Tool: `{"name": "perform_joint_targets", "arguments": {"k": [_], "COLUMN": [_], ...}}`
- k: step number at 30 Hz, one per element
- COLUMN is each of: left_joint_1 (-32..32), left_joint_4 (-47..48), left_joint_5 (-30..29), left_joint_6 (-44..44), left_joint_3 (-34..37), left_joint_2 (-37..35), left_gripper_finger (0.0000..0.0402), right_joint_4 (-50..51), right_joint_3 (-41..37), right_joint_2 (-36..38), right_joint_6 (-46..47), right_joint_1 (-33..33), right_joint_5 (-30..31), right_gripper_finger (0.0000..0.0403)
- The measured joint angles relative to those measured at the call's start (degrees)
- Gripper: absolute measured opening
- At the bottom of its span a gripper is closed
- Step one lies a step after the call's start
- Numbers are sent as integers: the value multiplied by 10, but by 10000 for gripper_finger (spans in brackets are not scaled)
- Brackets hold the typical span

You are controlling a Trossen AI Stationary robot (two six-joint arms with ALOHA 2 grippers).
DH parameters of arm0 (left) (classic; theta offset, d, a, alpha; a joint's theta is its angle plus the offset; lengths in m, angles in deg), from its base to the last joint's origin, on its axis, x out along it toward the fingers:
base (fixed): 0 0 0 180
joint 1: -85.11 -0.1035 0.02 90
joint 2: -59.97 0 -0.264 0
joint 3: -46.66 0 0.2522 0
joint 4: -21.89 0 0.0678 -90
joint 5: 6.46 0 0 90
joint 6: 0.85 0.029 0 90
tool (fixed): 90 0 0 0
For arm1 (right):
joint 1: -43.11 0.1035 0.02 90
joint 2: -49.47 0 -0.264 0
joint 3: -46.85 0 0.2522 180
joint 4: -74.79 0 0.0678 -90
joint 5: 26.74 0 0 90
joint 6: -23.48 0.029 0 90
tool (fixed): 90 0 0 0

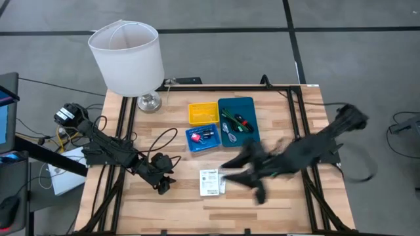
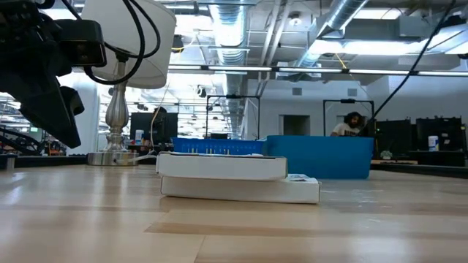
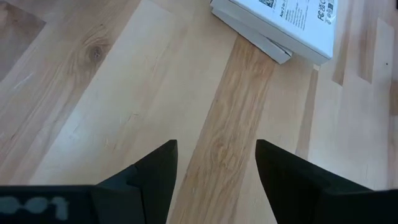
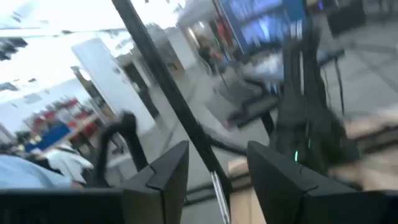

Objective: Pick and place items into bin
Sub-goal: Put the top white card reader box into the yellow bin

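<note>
Two white printed packets (image 1: 210, 181) lie stacked flat on the wooden table; the low view shows the packets (image 2: 227, 179) one on top of the other. The bin set stands behind them: a yellow tray (image 1: 203, 113), a blue tray (image 1: 203, 137) and a teal tray (image 1: 236, 121) holding green, red and black pieces and a grey cable. My left gripper (image 1: 164, 183) hovers open just left of the packets (image 3: 280, 25), which show ahead of its fingers. My right gripper (image 1: 236, 164) is a blur right of the packets, open (image 4: 214, 168) and holding nothing.
A white-shaded lamp (image 1: 128, 56) stands on its metal base (image 1: 149, 101) at the table's far left. A loose black cable (image 1: 161, 137) loops near the left arm. Bare wood (image 1: 197, 210) lies along the near edge. A person (image 2: 351, 124) shows far off in the room.
</note>
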State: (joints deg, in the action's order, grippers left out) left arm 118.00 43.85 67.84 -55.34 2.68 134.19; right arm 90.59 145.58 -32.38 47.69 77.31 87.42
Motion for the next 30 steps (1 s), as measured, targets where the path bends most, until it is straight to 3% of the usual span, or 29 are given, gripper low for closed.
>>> {"name": "perform_joint_targets", "arguments": {"k": [6, 15, 21, 30], "left_joint_1": [0, 0, 0, 0], "left_joint_4": [-1, -2, -1, -2], "left_joint_5": [-19, -87, -124, -136], "left_joint_6": [-21, -92, -115, -128], "left_joint_3": [0, 0, 0, 0], "left_joint_2": [0, 0, 0, 0], "left_gripper_finger": [205, 205, 205, 205], "right_joint_4": [48, 291, 452, 492], "right_joint_3": [1, -1, -1, -1], "right_joint_2": [101, 131, 88, -36], "right_joint_6": [-82, -112, -77, -38], "right_joint_1": [19, -3, -12, 54], "right_joint_5": [11, 188, 189, 153], "right_gripper_finger": [138, 123, 109, 84]}}
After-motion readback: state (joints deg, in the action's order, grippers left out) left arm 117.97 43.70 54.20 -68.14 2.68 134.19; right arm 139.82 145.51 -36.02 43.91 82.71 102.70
